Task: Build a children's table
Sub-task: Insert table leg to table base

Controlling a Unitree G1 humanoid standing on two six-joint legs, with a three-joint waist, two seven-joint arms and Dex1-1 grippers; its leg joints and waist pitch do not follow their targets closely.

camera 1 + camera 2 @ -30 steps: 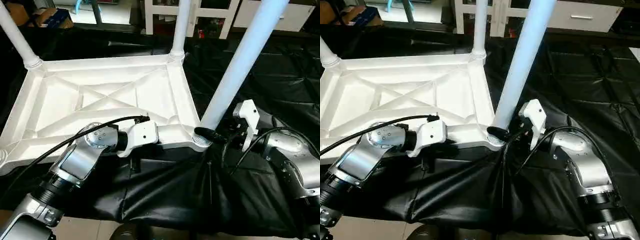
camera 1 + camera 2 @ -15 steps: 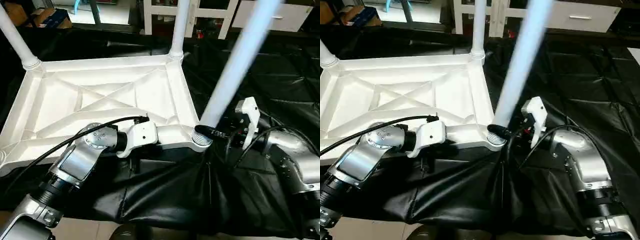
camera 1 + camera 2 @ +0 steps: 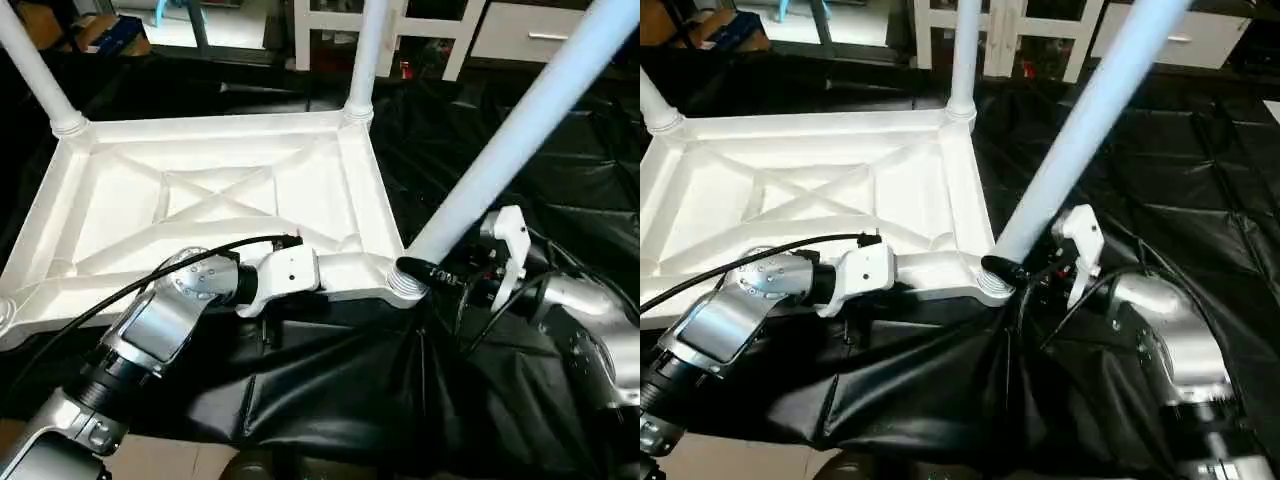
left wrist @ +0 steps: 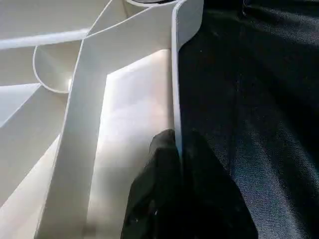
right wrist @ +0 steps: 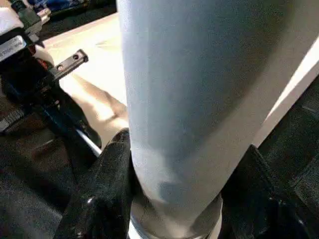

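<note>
Leg (image 3: 500,140) now tilted further toward 2 o'clock vs 1 s ago — right gripper (image 5: 174,199) clasps its base at socket. Left gripper (image 4: 177,164) pinches tabletop (image 3: 200,190) rim, unchanged.

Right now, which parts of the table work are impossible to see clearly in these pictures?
- Near leg: its upper end is cut off by the eye views' top edge.
- Its base in the corner socket: covered by the right gripper.
- Near rim of the table top: partly behind the left gripper.
</note>
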